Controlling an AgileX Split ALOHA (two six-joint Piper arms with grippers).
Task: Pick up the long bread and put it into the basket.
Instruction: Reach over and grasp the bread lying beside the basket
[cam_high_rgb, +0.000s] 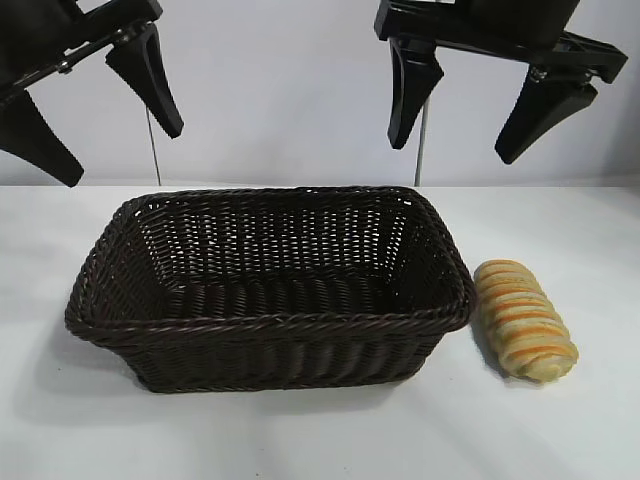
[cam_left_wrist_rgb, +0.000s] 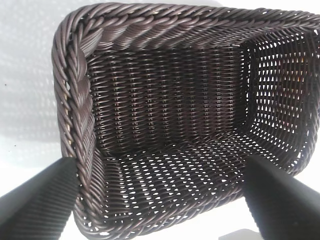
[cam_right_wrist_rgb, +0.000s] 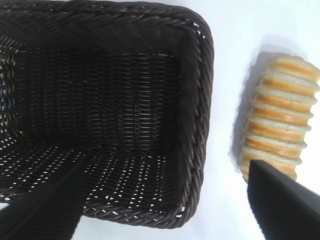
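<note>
The long bread (cam_high_rgb: 524, 320) lies on the white table (cam_high_rgb: 300, 430) just beside the right-hand end of the basket (cam_high_rgb: 270, 325) as the exterior camera sees it, its ridged top striped orange and cream. It sits close to the braided rim, though it does not touch the wicker. The dark woven basket stands upright in the middle of the table, with nothing visible inside it.

The right gripper (cam_high_rgb: 487, 100) hangs high above the basket's right end and the loaf, its two black fingers spread wide and gripping nothing (in its wrist view one finger (cam_right_wrist_rgb: 282, 200) overlaps the near end of the bread, but well above it). The left gripper (cam_high_rgb: 105, 105) hangs above the basket's left end, likewise spread wide and empty, touching nothing.
</note>
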